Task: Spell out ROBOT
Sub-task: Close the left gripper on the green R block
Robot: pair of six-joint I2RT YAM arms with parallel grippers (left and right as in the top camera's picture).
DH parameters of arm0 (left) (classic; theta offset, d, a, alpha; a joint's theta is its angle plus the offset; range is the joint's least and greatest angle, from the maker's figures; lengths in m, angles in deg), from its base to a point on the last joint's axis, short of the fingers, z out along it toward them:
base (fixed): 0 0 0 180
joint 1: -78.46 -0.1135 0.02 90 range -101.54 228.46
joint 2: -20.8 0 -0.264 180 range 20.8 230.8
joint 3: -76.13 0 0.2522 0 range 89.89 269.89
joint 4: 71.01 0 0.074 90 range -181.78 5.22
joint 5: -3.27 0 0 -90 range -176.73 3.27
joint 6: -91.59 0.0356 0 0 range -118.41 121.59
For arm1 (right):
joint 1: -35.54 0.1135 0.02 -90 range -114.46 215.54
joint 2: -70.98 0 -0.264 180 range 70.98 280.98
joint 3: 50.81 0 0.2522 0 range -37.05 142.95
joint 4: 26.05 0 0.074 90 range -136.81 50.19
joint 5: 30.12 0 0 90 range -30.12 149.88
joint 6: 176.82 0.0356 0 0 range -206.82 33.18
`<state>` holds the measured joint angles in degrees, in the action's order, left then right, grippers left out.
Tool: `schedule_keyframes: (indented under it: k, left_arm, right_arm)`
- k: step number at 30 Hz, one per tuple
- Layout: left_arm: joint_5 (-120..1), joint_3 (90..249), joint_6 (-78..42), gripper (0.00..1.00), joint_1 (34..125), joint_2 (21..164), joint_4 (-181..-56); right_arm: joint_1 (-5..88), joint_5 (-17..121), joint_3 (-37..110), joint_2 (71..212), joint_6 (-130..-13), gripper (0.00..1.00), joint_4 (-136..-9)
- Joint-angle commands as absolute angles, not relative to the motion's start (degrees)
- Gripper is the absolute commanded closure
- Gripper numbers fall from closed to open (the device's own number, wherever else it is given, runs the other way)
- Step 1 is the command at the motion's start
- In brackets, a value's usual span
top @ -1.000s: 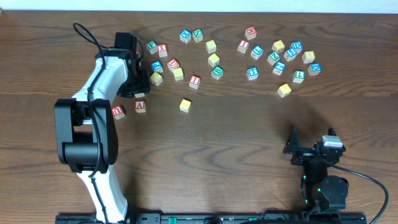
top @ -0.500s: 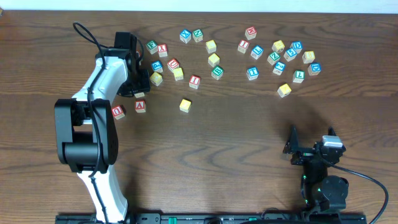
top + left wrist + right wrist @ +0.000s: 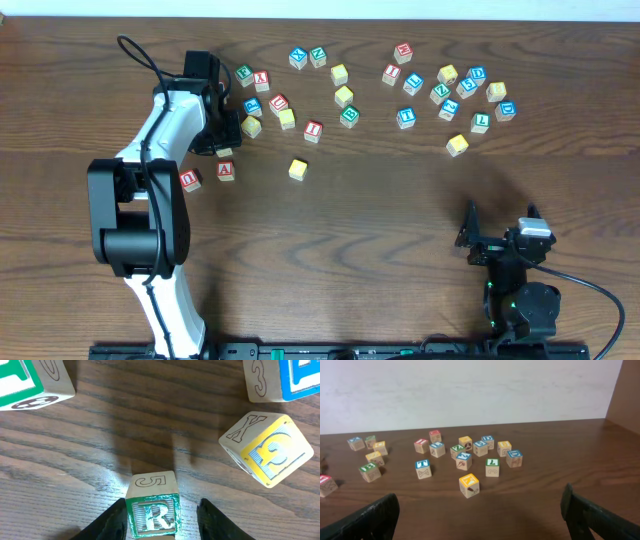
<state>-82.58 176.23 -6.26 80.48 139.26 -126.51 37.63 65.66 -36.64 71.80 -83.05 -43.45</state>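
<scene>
The green-bordered R cube (image 3: 152,515) rests on the table between the fingers of my left gripper (image 3: 161,510). The left finger touches it and a strip of table shows between the cube and the right finger, so the jaws stand partly open around it. From overhead the R cube (image 3: 225,152) peeks out just below the left gripper (image 3: 222,135). A blue-bordered T cube (image 3: 405,117) sits in the far scatter. One yellow cube (image 3: 297,168) lies alone and another (image 3: 457,144) lies right of centre. My right gripper (image 3: 480,510) is wide open and empty near the front right.
Red-lettered A (image 3: 225,170) and U (image 3: 190,180) cubes lie just in front of the left gripper. A yellow cube (image 3: 270,450) and a blue cube (image 3: 295,377) sit close to its far right. Several more cubes are strewn along the back (image 3: 440,90).
</scene>
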Motion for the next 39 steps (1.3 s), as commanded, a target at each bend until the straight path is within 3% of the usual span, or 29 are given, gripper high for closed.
schedule_keyframes:
  k: [1, 39]
  left_arm:
    - [-83.35, 177.33, -6.11, 0.55, 80.37, 139.52, -126.40]
    - [-84.62, 176.08, -6.13, 0.55, 80.37, 139.98, -127.74]
  right_arm:
    - [37.08, 65.50, -36.75, 71.37, -83.70, 0.01, -43.65]
    - [37.08, 65.50, -36.75, 71.37, -83.72, 0.01, -43.62]
